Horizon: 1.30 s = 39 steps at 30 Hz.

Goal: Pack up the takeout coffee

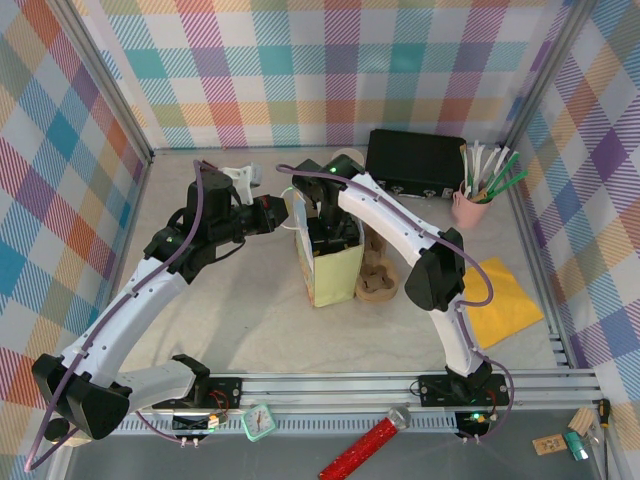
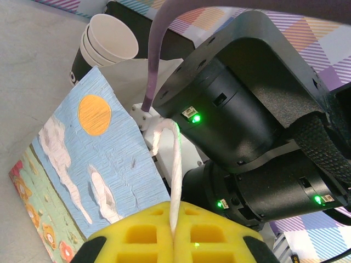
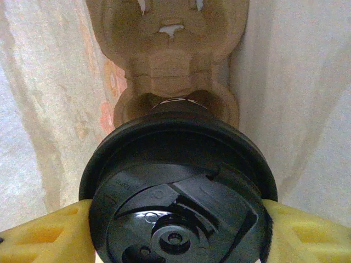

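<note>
My right claw [image 3: 175, 233] is down inside the paper bag [image 1: 335, 272], clamped around the takeout coffee [image 3: 176, 164] at its lid, just above the pulp carrier [image 3: 175, 60]. My left claw [image 2: 174, 241] is pinched tight on the bag's string handle [image 2: 176, 164]. The risk here: if I miss the carrier's pocket the cup tips, or the thin handle slips and the bag wall folds in.

Takeout coffee [image 3: 178, 192] cropped at bottom edge.

Overhead camera looks down; both wrist cameras crowd the bag [image 1: 335, 275].
</note>
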### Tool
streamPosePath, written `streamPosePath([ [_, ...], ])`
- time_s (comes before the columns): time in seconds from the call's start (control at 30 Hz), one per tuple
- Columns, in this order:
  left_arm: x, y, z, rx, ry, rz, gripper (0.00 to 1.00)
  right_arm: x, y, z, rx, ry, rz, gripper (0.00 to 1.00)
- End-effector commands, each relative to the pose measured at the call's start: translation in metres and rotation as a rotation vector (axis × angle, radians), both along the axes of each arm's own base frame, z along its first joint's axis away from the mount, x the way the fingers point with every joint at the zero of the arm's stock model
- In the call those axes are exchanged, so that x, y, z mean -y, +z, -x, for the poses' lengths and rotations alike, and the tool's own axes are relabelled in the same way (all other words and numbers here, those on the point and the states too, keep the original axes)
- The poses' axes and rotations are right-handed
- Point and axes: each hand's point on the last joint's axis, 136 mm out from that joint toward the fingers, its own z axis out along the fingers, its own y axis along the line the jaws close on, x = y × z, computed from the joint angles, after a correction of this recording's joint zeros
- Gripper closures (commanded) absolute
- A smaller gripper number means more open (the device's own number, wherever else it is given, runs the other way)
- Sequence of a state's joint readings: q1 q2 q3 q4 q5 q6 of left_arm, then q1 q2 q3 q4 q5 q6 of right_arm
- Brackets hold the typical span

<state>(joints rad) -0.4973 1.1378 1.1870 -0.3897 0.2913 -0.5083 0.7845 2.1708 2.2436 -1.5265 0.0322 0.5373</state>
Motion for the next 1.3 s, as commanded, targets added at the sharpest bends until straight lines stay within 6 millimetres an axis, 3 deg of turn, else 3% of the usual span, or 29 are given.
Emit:
streamPosePath([
  [0.0,0.005,0.009,0.004,0.011,-0.022,0.015,1.00,0.007,0.001,0.003,-0.010,0.003,0.011,0.36],
  [1.27,0.006,0.007,0.006,0.000,-0.024,0.026,1.00,0.007,-0.020,0.004,-0.026,0.002,0.017,0.36],
])
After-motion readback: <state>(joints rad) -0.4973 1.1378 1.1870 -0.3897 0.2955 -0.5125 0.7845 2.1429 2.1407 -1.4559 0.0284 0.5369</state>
